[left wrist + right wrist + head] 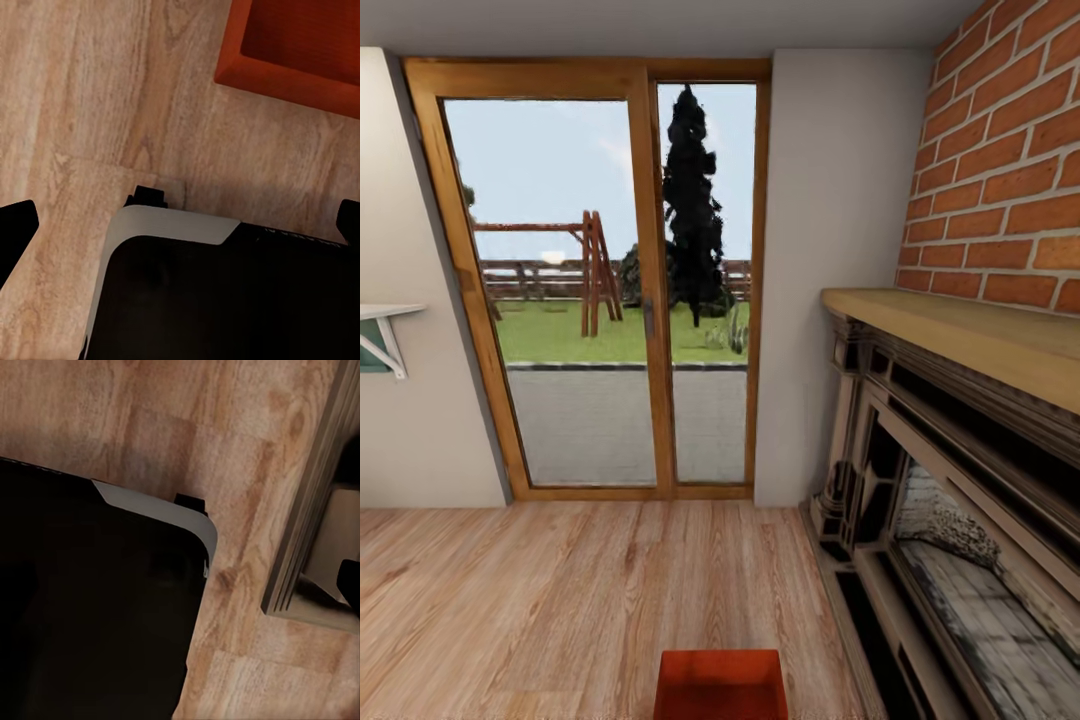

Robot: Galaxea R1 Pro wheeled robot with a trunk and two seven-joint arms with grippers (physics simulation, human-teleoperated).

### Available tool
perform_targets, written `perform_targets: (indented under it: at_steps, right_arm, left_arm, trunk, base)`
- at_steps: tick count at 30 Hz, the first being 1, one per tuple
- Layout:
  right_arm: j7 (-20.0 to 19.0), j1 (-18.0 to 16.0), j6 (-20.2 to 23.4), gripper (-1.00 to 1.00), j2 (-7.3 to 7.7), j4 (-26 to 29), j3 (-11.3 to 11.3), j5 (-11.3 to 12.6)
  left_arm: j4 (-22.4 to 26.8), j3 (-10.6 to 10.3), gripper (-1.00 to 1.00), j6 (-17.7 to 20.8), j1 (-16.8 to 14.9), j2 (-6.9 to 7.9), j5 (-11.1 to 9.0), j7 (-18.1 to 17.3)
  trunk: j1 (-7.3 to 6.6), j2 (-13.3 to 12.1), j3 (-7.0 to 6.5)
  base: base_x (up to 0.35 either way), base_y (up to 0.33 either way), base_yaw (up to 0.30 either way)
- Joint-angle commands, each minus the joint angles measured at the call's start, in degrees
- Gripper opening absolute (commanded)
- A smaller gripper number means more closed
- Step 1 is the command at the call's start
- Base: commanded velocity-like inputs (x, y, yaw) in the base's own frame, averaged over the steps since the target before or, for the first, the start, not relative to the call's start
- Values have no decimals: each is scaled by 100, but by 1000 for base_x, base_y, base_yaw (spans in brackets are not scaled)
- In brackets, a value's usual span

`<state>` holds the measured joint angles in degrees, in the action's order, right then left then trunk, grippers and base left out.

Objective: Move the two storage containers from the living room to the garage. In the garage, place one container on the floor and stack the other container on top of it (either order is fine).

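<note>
On the living room's wood floor [560, 600], at the head view's six o'clock, one red-orange storage container [721, 684] sits open-topped with no contents visible, the brick fireplace [960, 480] at three o'clock and a glass door [600, 290] at twelve, while neither gripper's finger state can be told.

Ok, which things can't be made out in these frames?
- Storage container: cut by the head view's bottom edge; cut by the frame corner in the left wrist view. Contents unseen.
- Second container: whereabouts cannot be told.
- Left gripper and right gripper: only dark finger edges at frame borders; open or shut unclear.
- Fireplace: cut off at right.
</note>
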<state>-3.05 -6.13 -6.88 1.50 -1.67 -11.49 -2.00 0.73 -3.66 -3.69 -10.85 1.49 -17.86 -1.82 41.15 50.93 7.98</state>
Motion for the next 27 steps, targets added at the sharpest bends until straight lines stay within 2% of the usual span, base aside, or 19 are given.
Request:
perform_targets:
  at_steps: [1, 27]
  right_arm:
    - [-11, -7, -36, 100, 2, -18, -11, -20]
    - [-135, -11, -63, 100, 23, -18, -20, -29]
  left_arm:
    - [-7, -41, 100, -21, -5, 1, -52, -19]
    - [6, -56, 100, -27, -5, 9, -27, -20]
  trunk:
    - [1, 7, 18]
    - [1, 7, 252]
  base:
    - [0, 0, 0]
    - [0, 0, 0]
